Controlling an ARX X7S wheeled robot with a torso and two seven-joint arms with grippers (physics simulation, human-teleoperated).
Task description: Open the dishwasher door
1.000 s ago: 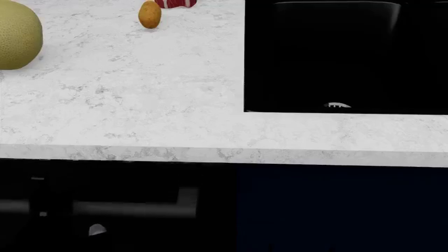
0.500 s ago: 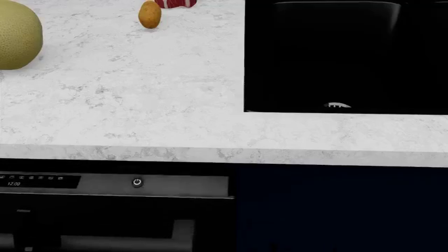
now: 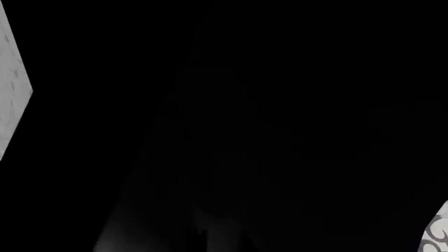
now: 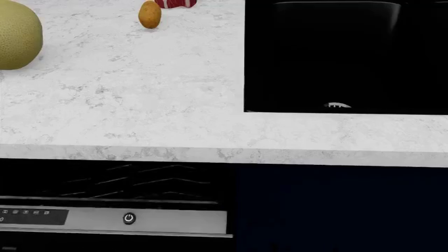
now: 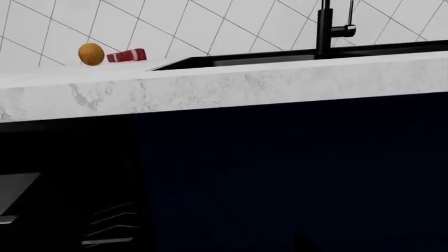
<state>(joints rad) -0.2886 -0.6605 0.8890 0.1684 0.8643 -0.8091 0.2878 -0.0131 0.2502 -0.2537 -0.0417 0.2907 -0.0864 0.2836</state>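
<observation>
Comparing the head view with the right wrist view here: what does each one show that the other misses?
Only the head view shows the dishwasher door's silver control strip with its round power button, and the large yellow-green melon. Only the right wrist view shows the black faucet and white tiled wall. Both share the white marble countertop, small orange fruit, red packet, navy-blue cabinet front and wire racks. Neither shows an end effector.

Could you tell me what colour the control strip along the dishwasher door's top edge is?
Silver-grey control strip, seen best in the head view.
</observation>
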